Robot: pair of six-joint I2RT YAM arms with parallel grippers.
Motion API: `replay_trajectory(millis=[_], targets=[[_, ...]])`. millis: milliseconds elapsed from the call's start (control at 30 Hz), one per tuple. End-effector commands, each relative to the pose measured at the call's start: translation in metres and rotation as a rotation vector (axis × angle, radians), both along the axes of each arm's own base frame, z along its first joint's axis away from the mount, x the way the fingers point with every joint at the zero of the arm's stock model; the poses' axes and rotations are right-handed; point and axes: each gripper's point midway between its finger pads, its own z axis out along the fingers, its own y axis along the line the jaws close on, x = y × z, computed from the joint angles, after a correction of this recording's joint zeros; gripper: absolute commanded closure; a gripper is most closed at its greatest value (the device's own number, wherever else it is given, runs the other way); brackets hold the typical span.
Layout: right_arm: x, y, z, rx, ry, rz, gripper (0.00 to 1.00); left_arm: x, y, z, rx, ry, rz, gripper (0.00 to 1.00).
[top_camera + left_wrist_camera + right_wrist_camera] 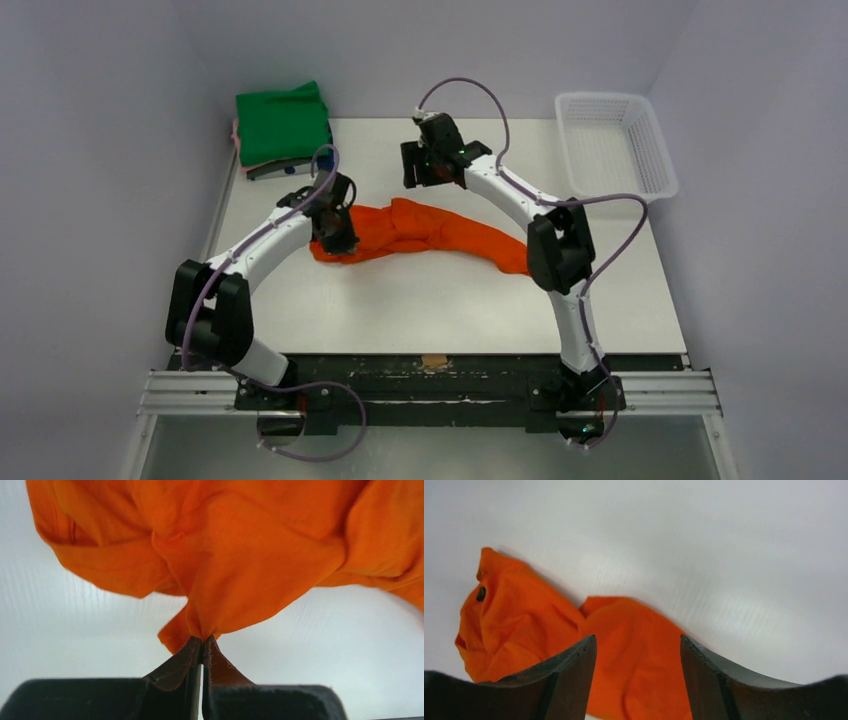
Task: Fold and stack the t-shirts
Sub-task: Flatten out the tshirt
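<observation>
So, my left gripper (pixel 202 641) is pinched tight on a fold of the orange t-shirt (pixel 250 555). My right gripper (pixel 639 647) hangs spread apart above it, holding nothing.

We log the left arm (pixel 262 243) bent at the elbow and reaching inward. The left gripper (pixel 202 642) sits low, jaws pinched tight on a fold of the orange t-shirt (pixel 250 555). The right arm (pixel 510 195) arcs forward. The right gripper (pixel 639 647) is raised, jaws apart, holding nothing.
</observation>
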Motion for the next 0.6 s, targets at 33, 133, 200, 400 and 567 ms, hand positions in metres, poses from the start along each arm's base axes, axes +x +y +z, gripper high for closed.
replay_trajectory(millis=[33,133,200,400,567], targets=[[0.018,0.06,0.007,-0.041,-0.076,0.121,0.39,-0.019,-0.008,-0.001,-0.103,-0.008,0.041,1.0],[0.017,0.065,-0.021,-0.088,-0.043,0.139,0.39,-0.024,-0.005,-0.001,-0.102,-0.011,0.046,1.0],[0.013,0.063,-0.034,-0.101,-0.032,0.147,0.39,-0.026,-0.004,0.0,-0.103,-0.016,0.047,1.0],[0.011,0.056,-0.059,-0.142,-0.002,0.128,0.62,-0.025,0.001,-0.002,-0.077,-0.021,0.06,1.0],[0.03,0.034,-0.022,-0.145,-0.103,-0.029,1.0,-0.024,0.016,0.01,-0.012,-0.053,0.095,1.0]])
